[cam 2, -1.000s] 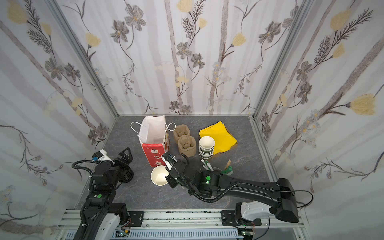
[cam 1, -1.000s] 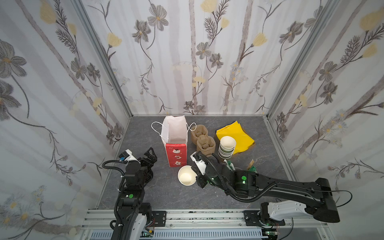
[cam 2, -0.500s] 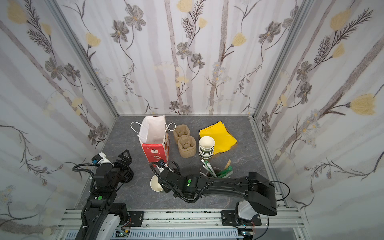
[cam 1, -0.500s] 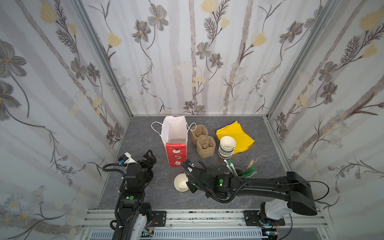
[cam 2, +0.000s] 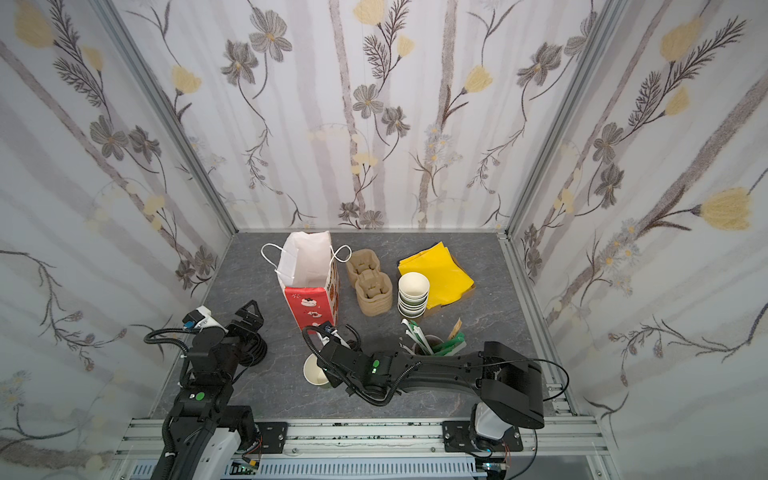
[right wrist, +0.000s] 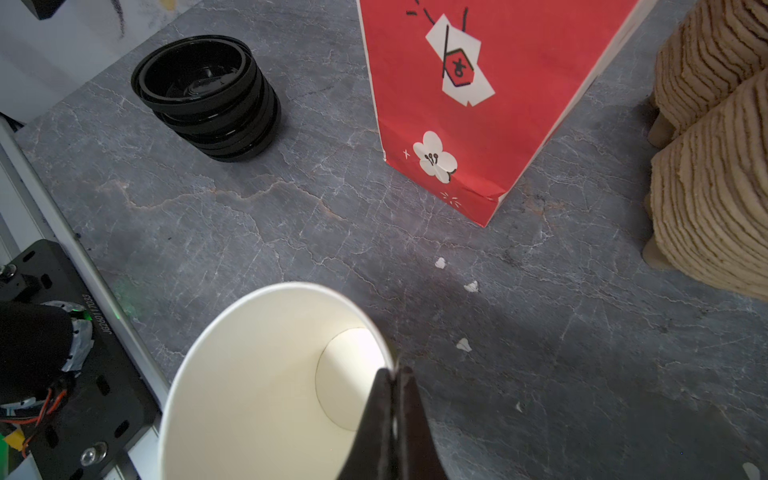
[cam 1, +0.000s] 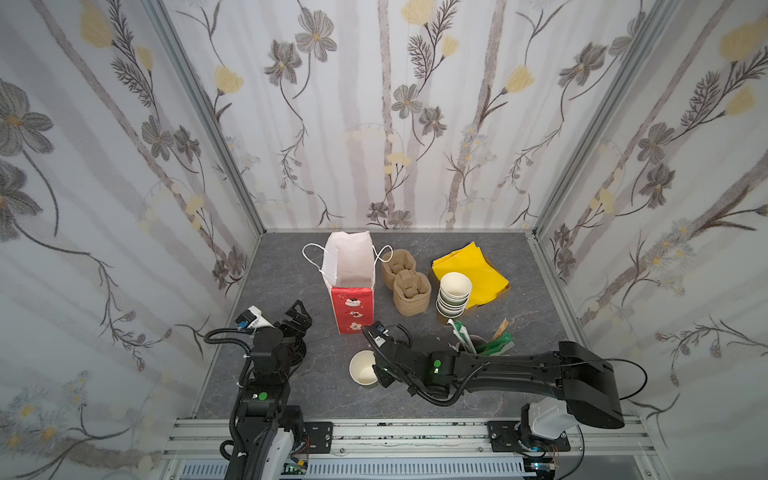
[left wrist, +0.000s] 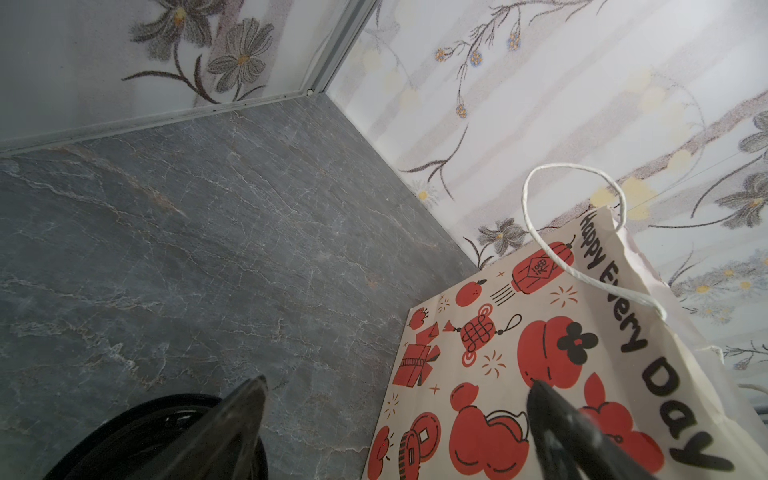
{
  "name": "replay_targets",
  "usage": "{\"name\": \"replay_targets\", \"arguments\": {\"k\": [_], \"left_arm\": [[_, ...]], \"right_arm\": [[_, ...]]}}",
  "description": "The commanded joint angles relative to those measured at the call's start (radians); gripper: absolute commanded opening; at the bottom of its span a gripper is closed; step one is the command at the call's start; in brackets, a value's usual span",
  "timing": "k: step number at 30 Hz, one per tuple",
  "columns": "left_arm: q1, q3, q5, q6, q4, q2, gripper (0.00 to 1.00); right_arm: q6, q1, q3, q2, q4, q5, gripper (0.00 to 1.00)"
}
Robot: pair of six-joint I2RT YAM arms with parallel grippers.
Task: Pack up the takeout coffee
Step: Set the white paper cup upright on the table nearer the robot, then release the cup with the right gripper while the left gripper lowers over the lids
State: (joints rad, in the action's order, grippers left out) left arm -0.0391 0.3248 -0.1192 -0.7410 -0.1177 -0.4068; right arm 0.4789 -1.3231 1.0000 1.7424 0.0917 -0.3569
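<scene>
Both right fingers point(right wrist: 374, 419) astride cup point(right wrist: 257, 374) rim

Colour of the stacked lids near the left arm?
Black, glossy; the lid stack shows best in the right wrist view.

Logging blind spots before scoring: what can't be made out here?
- Cup: outer wall, right wrist view; the camera looks into it and the bottom edge cuts it.
- Right gripper: its tips, both top views, hidden under its own body.
- Stack of black lids: mostly behind the left arm, both top views.
- Straw holder: base behind the right arm, top views.
</scene>
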Motion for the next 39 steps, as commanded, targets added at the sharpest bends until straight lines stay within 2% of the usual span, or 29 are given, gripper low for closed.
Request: {"name": "replay_targets", "arguments": {"k": [1, 5, 8, 12, 15, 18, 20, 22, 26, 34, 35, 39], "left_arm": [[0.001, 0.006, -0.014, -0.011, 0.004, -0.003, 1.0], [0.001, 0.009, -0.012, -0.012, 0.0, -0.004, 1.0], [0.0, 0.02, 0.002, -0.02, -0.005, -0.029, 1.0], [0.001, 0.036, 0.019, -0.029, -0.007, -0.076, 1.0], [0.001, 0.053, 0.02, -0.044, -0.027, -0.115, 0.99], [0.019, 0.1, 0.057, -0.111, -0.104, -0.215, 0.85], [0.037, 0.136, 0.125, -0.132, -0.156, -0.3, 0.84], [0.04, 0.162, 0.147, -0.126, -0.197, -0.341, 0.86], [0.06, 0.235, 0.071, -0.087, -0.324, -0.329, 0.9], [0.176, 0.356, -0.007, -0.052, -0.527, -0.389, 0.89], [0.191, 0.351, 0.003, -0.055, -0.536, -0.395, 0.85], [0.206, 0.322, -0.019, -0.137, -0.594, -0.379, 0.84]], "right_arm": [[0.02, 0.003, -0.003, 0.01, -0.047, 0.007, 0.06], [0.021, 0.003, 0.001, -0.005, -0.039, 0.005, 0.24], [0.02, 0.003, 0.023, -0.03, -0.022, 0.007, 0.42], [0.014, 0.001, 0.055, -0.09, -0.004, -0.005, 0.54], [0.009, 0.003, 0.059, -0.174, -0.011, -0.036, 0.55], [0.01, 0.003, 0.032, -0.26, -0.045, -0.087, 0.57], [0.015, 0.004, -0.005, -0.317, -0.085, -0.136, 0.57], [0.019, 0.005, -0.041, -0.363, -0.114, -0.175, 0.58], [0.044, 0.022, -0.096, -0.422, -0.125, -0.256, 0.59], [0.099, 0.067, -0.213, -0.507, -0.194, -0.267, 0.58], [0.102, 0.074, -0.222, -0.514, -0.195, -0.266, 0.58], [0.108, 0.094, -0.286, -0.551, -0.205, -0.272, 0.58]]}}
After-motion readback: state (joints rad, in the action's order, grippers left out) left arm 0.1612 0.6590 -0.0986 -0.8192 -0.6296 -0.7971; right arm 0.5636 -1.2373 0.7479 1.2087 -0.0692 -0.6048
